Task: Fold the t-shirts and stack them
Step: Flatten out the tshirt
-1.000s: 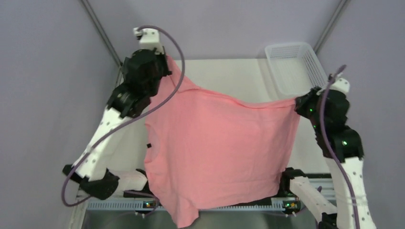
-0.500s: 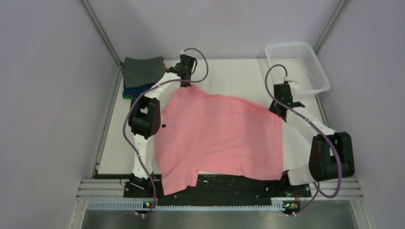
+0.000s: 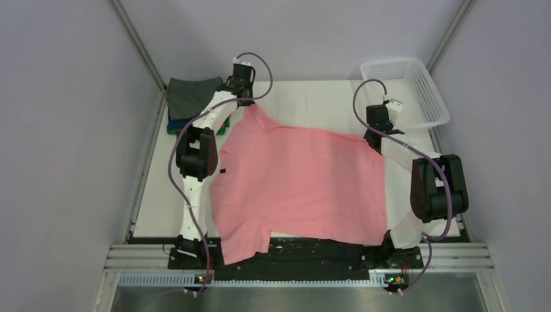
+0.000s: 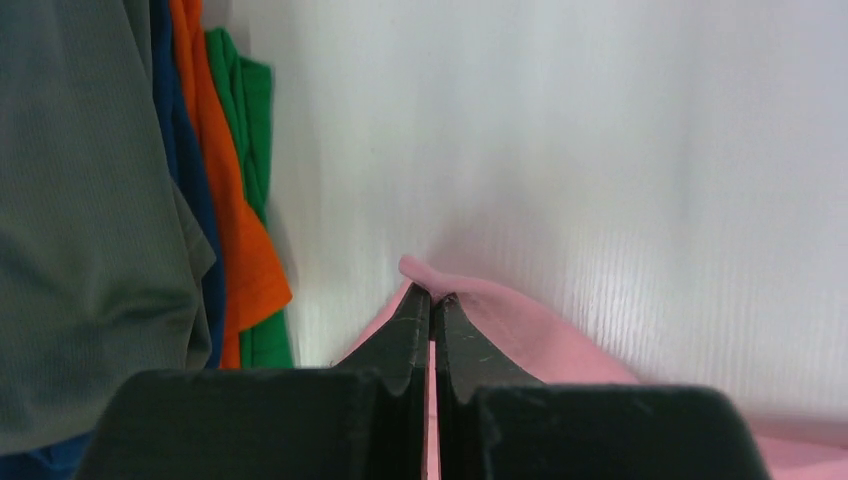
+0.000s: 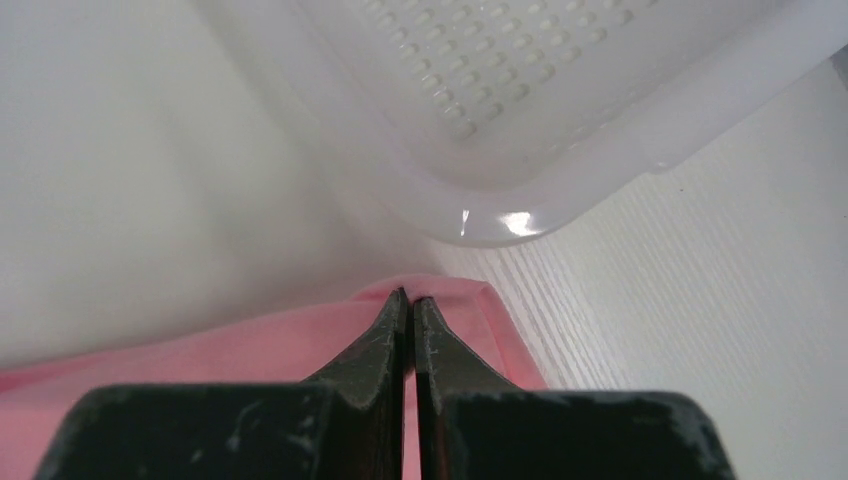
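Claws are seen clamped tight, the left claw (image 4: 432, 298) and the right claw (image 5: 409, 296) each on a far corner of the pink shirt (image 3: 299, 185), which is spread on the counter (image 3: 312, 97). If one corner is released early or dragged, the cloth may be bunched or pulled into the folded stack (image 3: 192, 97) nearby.
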